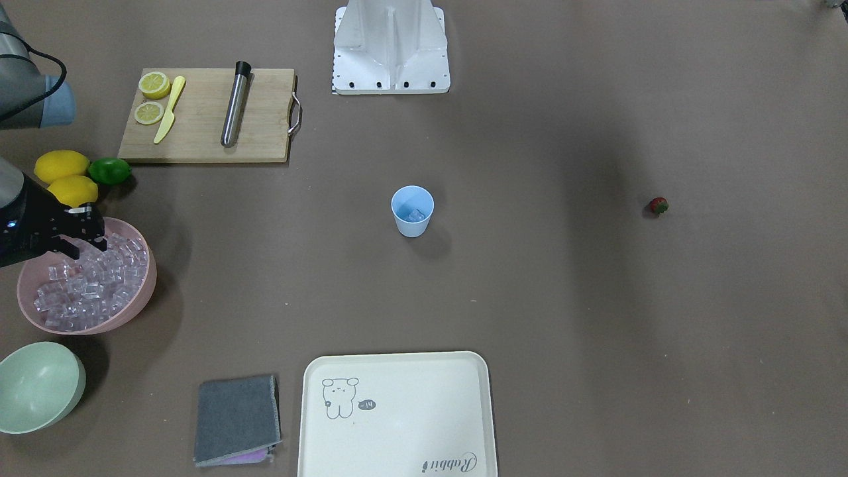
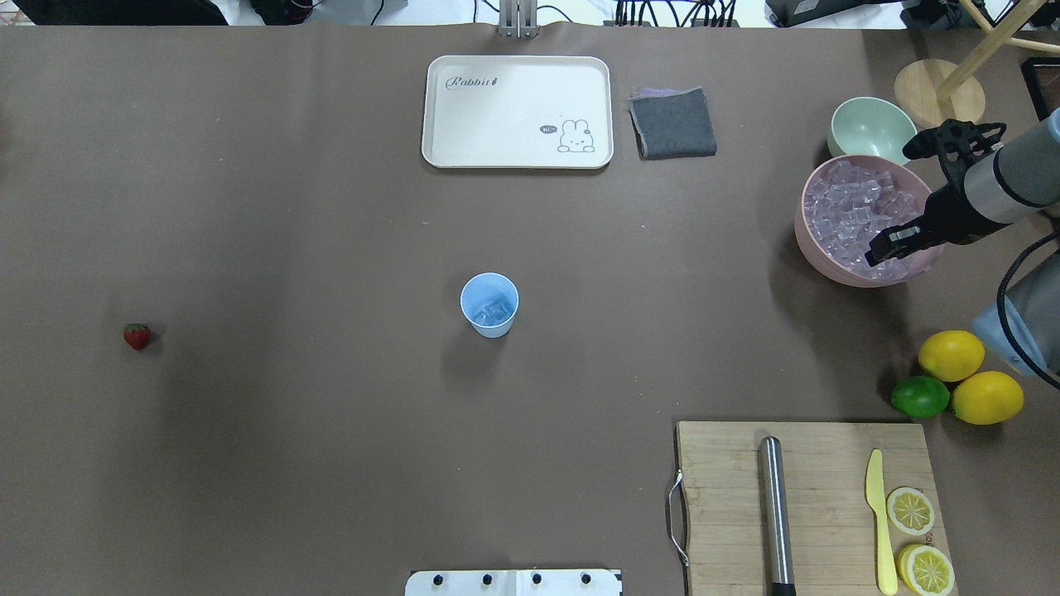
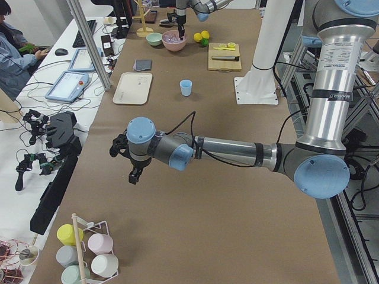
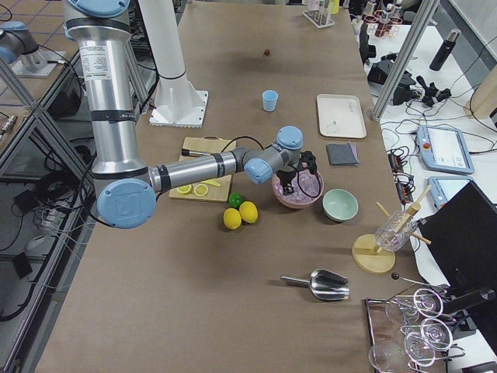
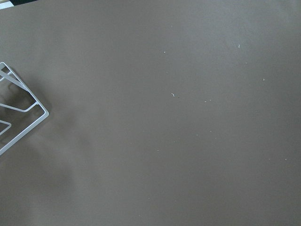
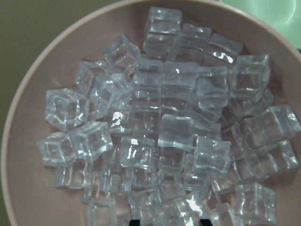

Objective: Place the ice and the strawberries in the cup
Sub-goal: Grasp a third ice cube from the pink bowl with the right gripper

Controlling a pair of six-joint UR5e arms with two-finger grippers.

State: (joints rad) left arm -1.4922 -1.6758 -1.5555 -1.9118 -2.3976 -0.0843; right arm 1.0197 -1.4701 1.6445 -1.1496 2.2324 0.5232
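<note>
Ice (image 6: 175, 132): a heap of clear cubes fills the pink bowl (image 2: 802, 236) at my right end of the table. A few cubes already lie in the cup (image 2: 489, 305), which stands upright mid-table, well apart from the bowl.

Handling, my judgement: the cubes look hard, light and glossy, so likely slick. The faces are flat. Best taken one at a time on two opposite faces, choosing a cube on top of the heap with free sides. Neighbours packed tight may block a finger or get pushed aside.

Strawberry (image 2: 137, 335): one berry, alone on the table toward my left end, far from the cup. Judged soft and easily bruised, so a light pinch across the body is wanted.

Right pincer (image 2: 890, 248): angled down over the near side of the bowl, just above the ice. In the wrist view the two fingertips (image 6: 134, 222) stand spread at the lower edge with nothing pinched between them.

Left pincer (image 3: 134, 175): the arm is stretched low over bare table, pointing down. I cannot tell whether it is spread or pressed together.
</note>
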